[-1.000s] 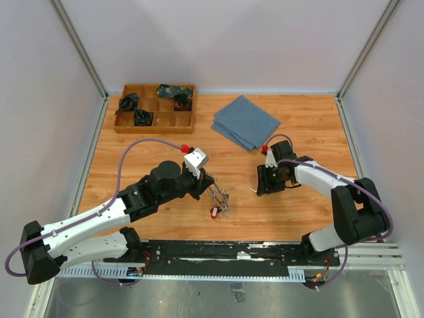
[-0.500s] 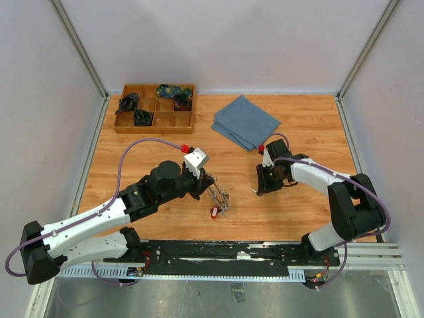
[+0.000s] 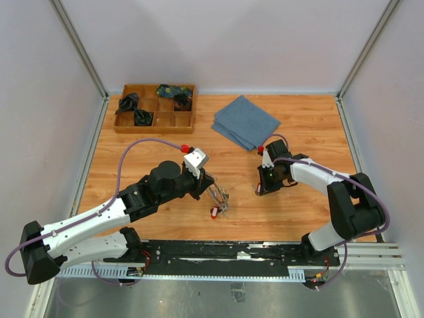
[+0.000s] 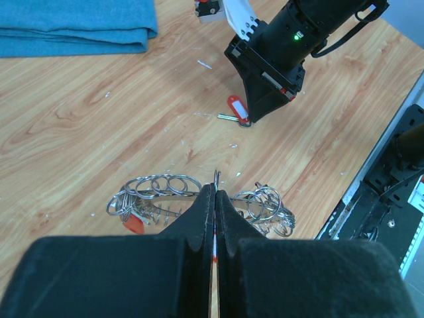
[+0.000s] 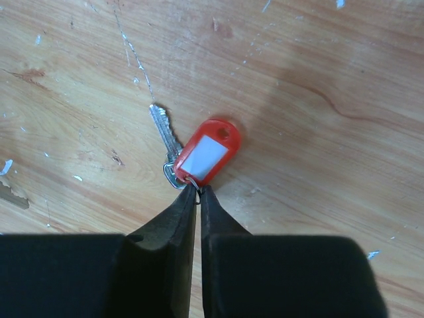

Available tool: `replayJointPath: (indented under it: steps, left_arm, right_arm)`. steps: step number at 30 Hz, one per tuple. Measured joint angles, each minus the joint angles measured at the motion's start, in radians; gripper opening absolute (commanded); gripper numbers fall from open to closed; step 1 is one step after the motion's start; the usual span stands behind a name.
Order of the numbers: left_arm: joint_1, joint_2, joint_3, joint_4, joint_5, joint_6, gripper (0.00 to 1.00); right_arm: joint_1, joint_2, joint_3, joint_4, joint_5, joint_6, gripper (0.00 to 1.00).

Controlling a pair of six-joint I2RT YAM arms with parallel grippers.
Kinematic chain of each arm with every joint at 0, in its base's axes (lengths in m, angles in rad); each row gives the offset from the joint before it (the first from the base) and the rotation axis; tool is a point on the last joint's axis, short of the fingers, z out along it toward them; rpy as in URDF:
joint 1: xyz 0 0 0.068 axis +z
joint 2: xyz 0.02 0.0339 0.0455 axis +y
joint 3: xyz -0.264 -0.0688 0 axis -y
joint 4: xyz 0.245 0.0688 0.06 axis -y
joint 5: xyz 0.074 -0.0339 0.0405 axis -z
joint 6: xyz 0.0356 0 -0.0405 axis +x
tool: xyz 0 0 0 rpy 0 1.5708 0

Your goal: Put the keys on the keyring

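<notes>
The keyring (image 3: 220,197) is a bunch of silver rings and keys hanging from my left gripper, with a red tag (image 3: 214,212) at its near end. My left gripper (image 3: 209,187) is shut on its wire; in the left wrist view the keyring (image 4: 159,194) spreads to both sides of the closed gripper (image 4: 216,189). My right gripper (image 3: 260,189) is shut on the small ring of a loose silver key (image 5: 163,136) with a red tag (image 5: 207,152). Key and tag lie flat on the wood just ahead of the right gripper (image 5: 199,192). That tag also shows in the left wrist view (image 4: 237,108).
A folded blue cloth (image 3: 246,122) lies behind the right gripper. A wooden compartment tray (image 3: 154,130) with dark bundles (image 3: 134,109) stands at the back left. The two grippers are more than a hand's width apart over the wooden table.
My right gripper has closed over the red-tagged key. The left arm and the keyring have not moved.
</notes>
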Motion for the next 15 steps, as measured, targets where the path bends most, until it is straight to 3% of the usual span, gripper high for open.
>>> replayJointPath:
  steps: [7,15]
  left_arm:
    - [0.000,-0.001,0.000,0.000,0.000,0.000,0.01]
    - [0.000,-0.012,0.000,0.005,-0.003,0.001,0.00]
  right_arm:
    - [0.000,-0.051,-0.011,0.000,-0.003,-0.015,0.01]
    - [0.000,-0.339,-0.015,0.020,-0.049,-0.070,0.00]
